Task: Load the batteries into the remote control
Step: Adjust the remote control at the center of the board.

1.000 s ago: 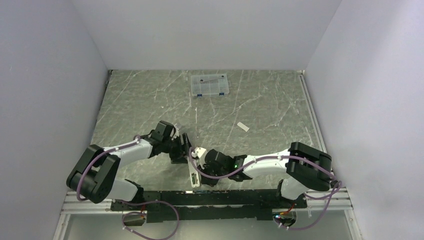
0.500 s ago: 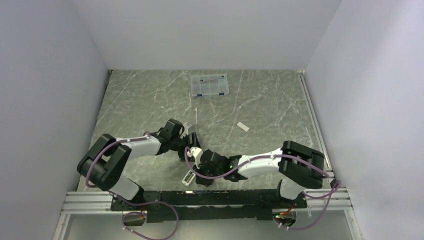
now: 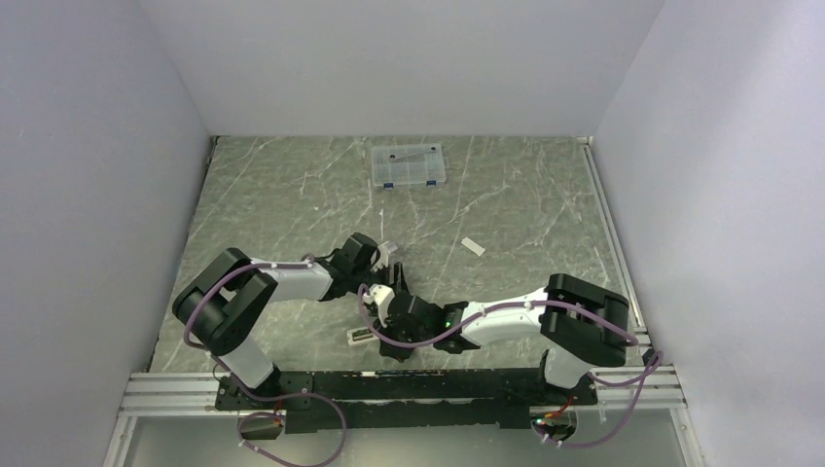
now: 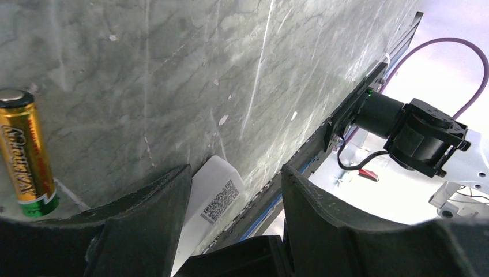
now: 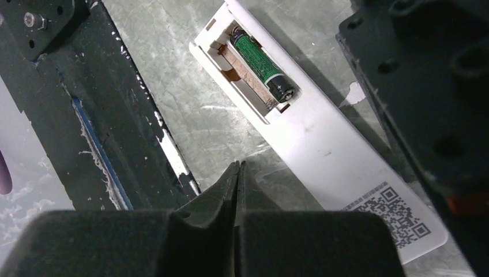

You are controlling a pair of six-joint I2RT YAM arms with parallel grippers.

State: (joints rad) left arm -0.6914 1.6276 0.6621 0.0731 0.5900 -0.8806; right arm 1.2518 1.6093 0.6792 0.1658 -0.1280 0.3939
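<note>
Left gripper [image 4: 233, 176] hangs low over the marble-patterned table [image 3: 282, 195] with its fingers spread and the remote's labelled end between them. The right gripper [image 5: 237, 168] is pressed closed on nothing, just beside the remote control [image 5: 323, 135]. A clear compartment box [image 3: 407, 164] sits well apart at the far side.

The remote lies back-up near the table's near edge with its compartment uncovered, and its small white cover [image 3: 473, 246] is off to the right. One dark green battery [image 5: 260, 64] is seated in the compartment; the neighbouring slot [image 5: 242, 78] is bare. A gold-and-green battery [image 4: 26, 153] lies loose on the table, outside the left fingers and near the remote's labelled end.

That loose one is likely next. The left gripper should shift over it, straddle its middle across the length, and close squarely so it cannot roll. A plus mark is readable at the seated battery's black end; I would expect the loose one to point opposite to its neighbour. The right gripper could pin the remote while the battery goes in, one end first.
</note>
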